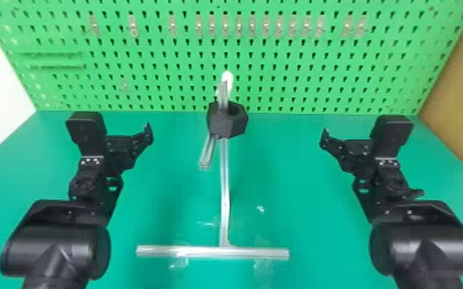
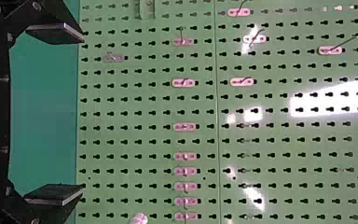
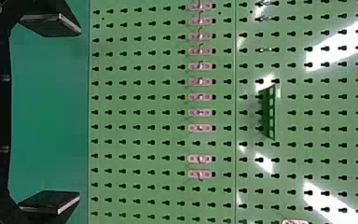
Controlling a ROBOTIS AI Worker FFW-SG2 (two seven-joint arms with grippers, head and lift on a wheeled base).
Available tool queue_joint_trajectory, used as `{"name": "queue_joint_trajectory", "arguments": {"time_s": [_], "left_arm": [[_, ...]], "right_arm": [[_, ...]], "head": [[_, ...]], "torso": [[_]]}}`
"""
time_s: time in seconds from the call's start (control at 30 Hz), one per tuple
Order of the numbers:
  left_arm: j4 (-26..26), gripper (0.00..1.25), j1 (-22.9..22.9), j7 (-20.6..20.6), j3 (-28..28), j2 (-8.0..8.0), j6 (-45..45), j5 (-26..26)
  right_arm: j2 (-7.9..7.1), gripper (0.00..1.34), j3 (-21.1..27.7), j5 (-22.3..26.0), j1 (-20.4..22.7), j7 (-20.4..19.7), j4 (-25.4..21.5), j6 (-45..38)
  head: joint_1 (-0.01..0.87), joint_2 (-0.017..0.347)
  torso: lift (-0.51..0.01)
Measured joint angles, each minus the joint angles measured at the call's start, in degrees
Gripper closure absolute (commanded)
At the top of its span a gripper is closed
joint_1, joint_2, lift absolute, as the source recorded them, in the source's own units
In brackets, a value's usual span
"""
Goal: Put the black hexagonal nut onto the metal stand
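Note:
The black hexagonal nut (image 1: 226,125) sits high on the metal stand (image 1: 225,184), around its post; the post's upper end rises out of the nut's opening. Left of the stand, my left gripper (image 1: 148,134) is well apart from the nut. My right gripper (image 1: 324,139) stands at about the same distance on the other side. In the left wrist view the left gripper (image 2: 80,113) is open, nothing between its fingers. The right gripper (image 3: 79,113) is likewise open and holds nothing in the right wrist view.
A green pegboard (image 1: 157,61) with small hooks rises behind the green table (image 1: 292,184). The stand's crossbar (image 1: 188,252) lies near the table's front, between the two arms. A short metal bar (image 1: 207,153) slants out below the nut. A white tip (image 1: 227,78) tops the stand.

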State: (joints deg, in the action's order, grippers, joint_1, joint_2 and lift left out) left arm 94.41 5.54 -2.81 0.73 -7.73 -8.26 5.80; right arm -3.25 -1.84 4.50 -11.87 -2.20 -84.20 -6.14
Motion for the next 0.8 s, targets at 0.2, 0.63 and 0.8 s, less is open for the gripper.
{"name": "queue_joint_trajectory", "arguments": {"time_s": [0.2,0.63,0.8], "left_arm": [[0.0,0.15,0.0,0.0,0.1,0.0,-0.1,0.0],[-0.1,0.15,0.0,0.0,0.0,0.0,-0.2,-0.1],[-0.1,0.15,0.1,0.0,-0.1,0.0,-0.2,-0.1]], "right_arm": [[0.0,0.07,0.0,0.2,0.0,0.0,0.0,0.1],[0.0,0.07,0.0,0.4,0.0,0.0,0.0,0.1],[-0.05,0.07,-0.1,0.5,0.0,0.0,0.0,0.1]], "head": [[0.693,0.081],[0.693,0.081],[0.693,0.081]], "torso": [[-0.001],[-0.001],[-0.001]]}}
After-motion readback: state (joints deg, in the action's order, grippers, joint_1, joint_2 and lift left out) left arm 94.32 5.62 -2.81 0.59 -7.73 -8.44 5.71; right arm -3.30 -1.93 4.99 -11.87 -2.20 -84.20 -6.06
